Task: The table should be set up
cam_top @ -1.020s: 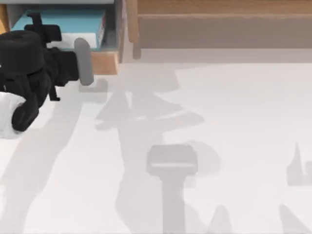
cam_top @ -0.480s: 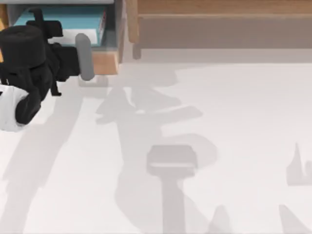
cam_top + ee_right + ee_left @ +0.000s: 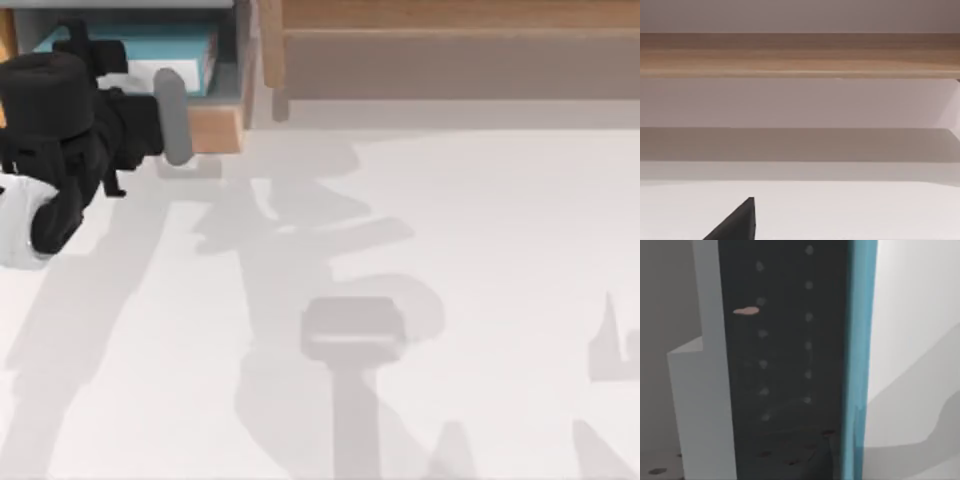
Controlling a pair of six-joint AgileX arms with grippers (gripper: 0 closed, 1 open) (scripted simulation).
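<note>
I'm holding my left gripper [image 3: 172, 118], grip state unclear, above the box [image 3: 215, 128], with the table [image 3: 450, 300] stretching rightward, nearest this arm.

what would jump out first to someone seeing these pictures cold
The black left arm at the top view's far left, reaching into a grey-lined box with a light wooden front that holds a teal book. Beside it a long wooden shelf runs along the back of the off-white table.

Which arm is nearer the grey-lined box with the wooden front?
Left. The left arm reaches over the box at the table's far left. The right gripper hovers above the table, facing the wooden shelf.
</note>
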